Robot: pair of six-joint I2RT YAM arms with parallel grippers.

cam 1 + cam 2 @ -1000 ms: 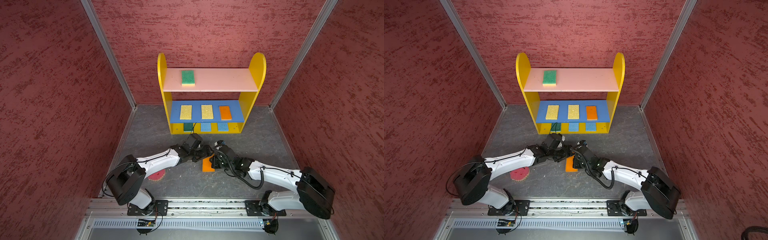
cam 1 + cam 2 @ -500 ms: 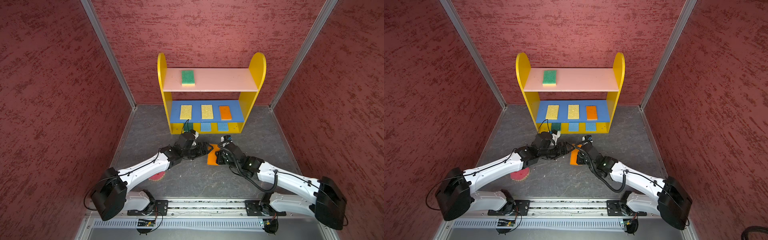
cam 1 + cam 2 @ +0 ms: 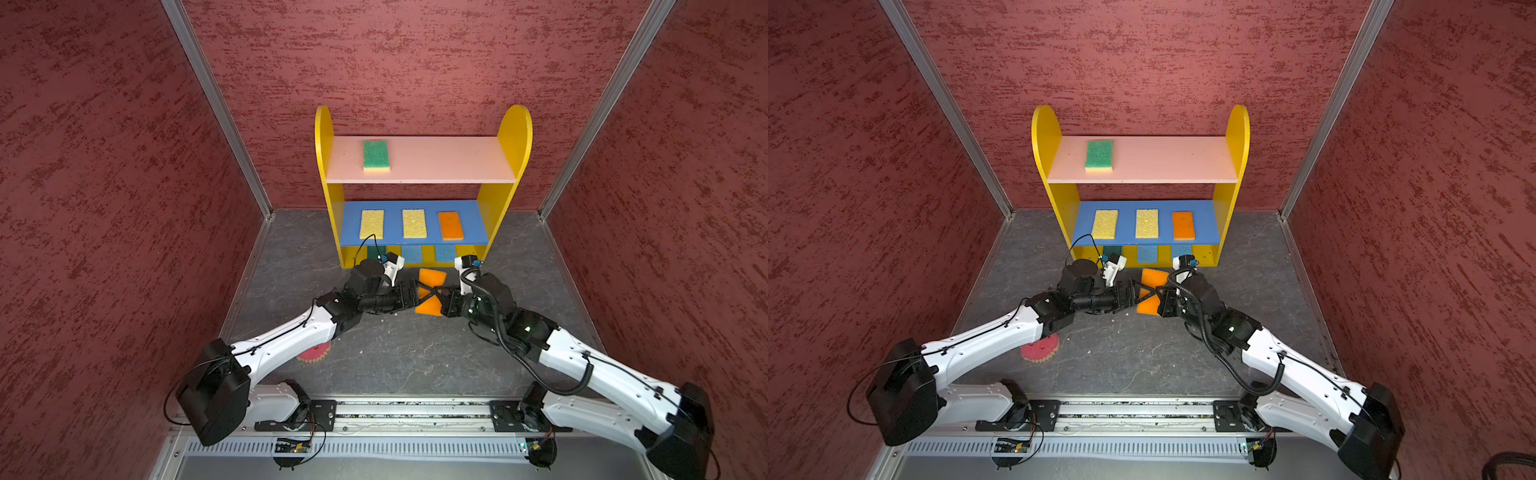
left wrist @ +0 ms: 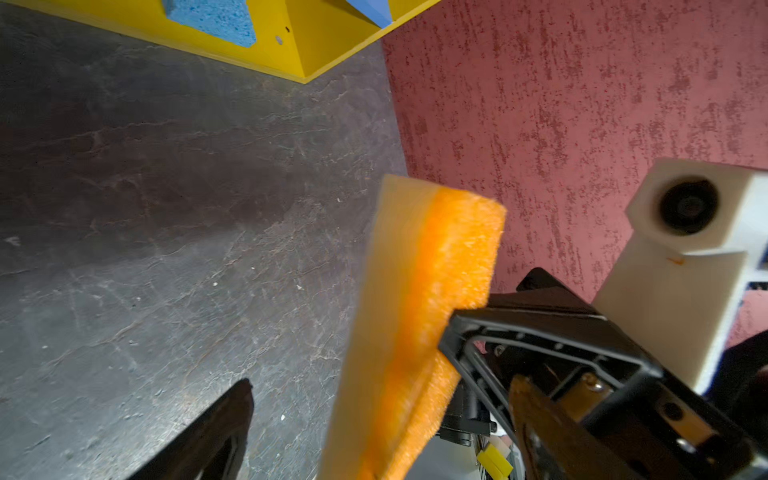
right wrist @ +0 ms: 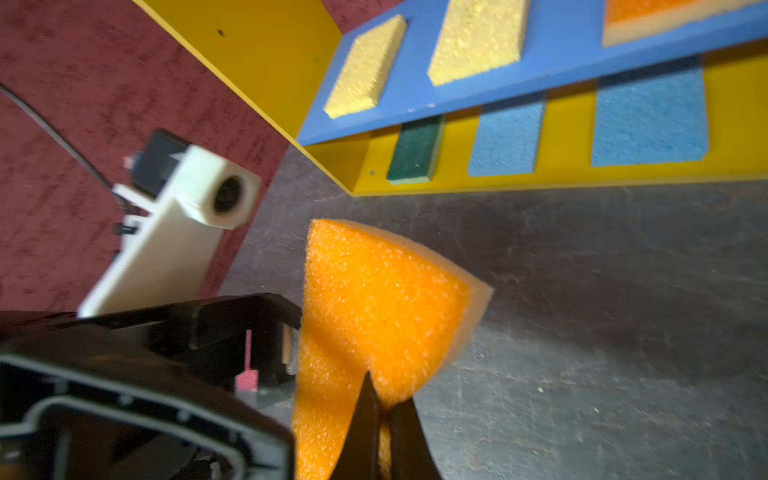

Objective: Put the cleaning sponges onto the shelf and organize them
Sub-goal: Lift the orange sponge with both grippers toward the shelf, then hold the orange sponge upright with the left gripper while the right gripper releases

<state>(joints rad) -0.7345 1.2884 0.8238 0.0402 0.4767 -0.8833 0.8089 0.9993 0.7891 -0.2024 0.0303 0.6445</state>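
Observation:
An orange sponge (image 3: 432,277) (image 3: 1152,279) hangs just in front of the shelf (image 3: 515,137), pinched at its middle into a bow-tie shape by my right gripper (image 3: 435,293) (image 5: 384,415), which is shut on it. My left gripper (image 3: 417,296) (image 4: 374,436) is open, its fingers standing either side of the sponge's left edge. On the pink board lies a green sponge (image 3: 376,156). The blue board holds two yellow sponges (image 3: 371,224) (image 3: 414,223) and an orange one (image 3: 450,225). The base holds a green sponge (image 3: 376,251) and two blue ones (image 3: 411,253) (image 3: 444,252).
A round pink-red sponge (image 3: 1038,351) lies on the grey floor, partly under my left arm. Red textured walls close in on three sides. The arms' rail (image 3: 415,409) runs along the near edge.
The orange sponge has risen off the floor and moved toward the shelf in my right gripper. My left arm has risen alongside it and its jaws have spread wider.

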